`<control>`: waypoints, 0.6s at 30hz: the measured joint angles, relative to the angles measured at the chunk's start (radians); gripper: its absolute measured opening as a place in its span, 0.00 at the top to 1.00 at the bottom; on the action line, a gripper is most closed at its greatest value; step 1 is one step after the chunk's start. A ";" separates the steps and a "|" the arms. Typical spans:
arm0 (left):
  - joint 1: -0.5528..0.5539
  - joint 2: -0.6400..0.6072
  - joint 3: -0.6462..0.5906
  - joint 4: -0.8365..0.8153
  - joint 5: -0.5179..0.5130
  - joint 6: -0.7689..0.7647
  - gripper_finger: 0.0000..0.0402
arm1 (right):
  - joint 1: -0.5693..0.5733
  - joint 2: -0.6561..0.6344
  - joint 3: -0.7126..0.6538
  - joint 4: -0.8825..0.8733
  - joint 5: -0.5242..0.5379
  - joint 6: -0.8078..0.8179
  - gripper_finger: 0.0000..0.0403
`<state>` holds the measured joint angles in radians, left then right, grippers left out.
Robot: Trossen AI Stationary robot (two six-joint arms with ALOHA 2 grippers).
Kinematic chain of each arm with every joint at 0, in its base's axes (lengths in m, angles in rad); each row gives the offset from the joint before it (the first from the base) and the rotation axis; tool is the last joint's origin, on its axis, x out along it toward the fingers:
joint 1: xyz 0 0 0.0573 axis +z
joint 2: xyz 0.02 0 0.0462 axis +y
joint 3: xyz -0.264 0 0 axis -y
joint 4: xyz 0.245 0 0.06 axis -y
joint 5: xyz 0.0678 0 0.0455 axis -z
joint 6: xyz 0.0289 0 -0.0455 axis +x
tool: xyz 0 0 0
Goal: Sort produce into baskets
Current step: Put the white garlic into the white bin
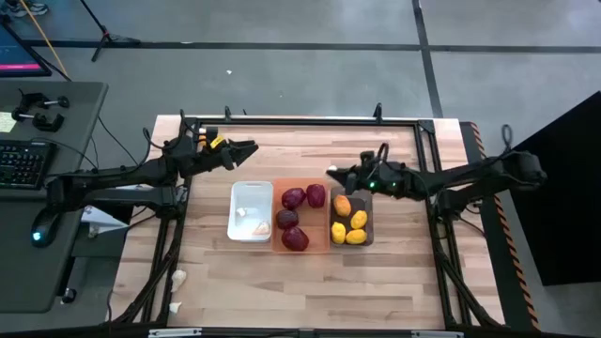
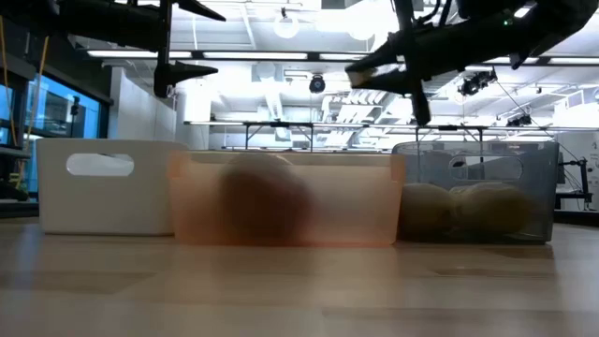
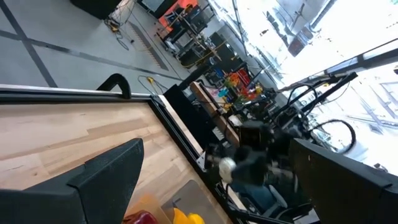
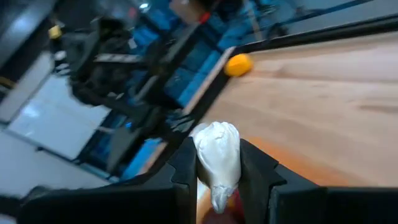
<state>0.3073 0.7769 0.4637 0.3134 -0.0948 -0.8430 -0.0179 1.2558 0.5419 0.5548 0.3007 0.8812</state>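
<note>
A garlic bulb [image 4: 217, 160] is clamped between the right gripper's [image 1: 332, 173] jaws, above the far edge of the orange bin [image 1: 300, 246]. The left gripper [image 1: 246, 148], jaws apart, is held beyond the white bin [image 1: 251, 194].

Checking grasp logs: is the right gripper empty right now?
No. The right wrist view shows the right gripper clamped on a whitish garlic-like bulb between its two dark fingers.

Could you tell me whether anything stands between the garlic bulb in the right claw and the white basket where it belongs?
The orange basket of red produce lies between the bulb and the white basket.
</note>
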 joint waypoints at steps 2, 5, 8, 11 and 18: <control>0.000 0.000 0.000 0.000 -0.003 -0.006 0.03 | 0.033 0.054 0.010 0.054 -0.002 0.000 0.85; 0.000 0.000 0.000 0.000 -0.008 -0.016 0.03 | 0.075 0.137 0.075 0.058 -0.005 -0.030 0.85; 0.000 0.000 0.000 -0.001 -0.008 -0.019 0.03 | 0.102 0.227 0.171 0.060 -0.034 -0.103 0.84; 0.000 0.000 0.000 -0.001 -0.007 -0.019 0.03 | 0.114 0.315 0.279 0.057 -0.075 -0.176 0.83; 0.000 -0.013 0.000 -0.074 0.067 0.022 0.03 | 0.114 0.516 0.555 -0.008 -0.177 -0.323 0.76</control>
<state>0.3069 0.7634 0.4639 0.2392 -0.0282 -0.8206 0.0960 1.7715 1.0966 0.5472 0.1234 0.5579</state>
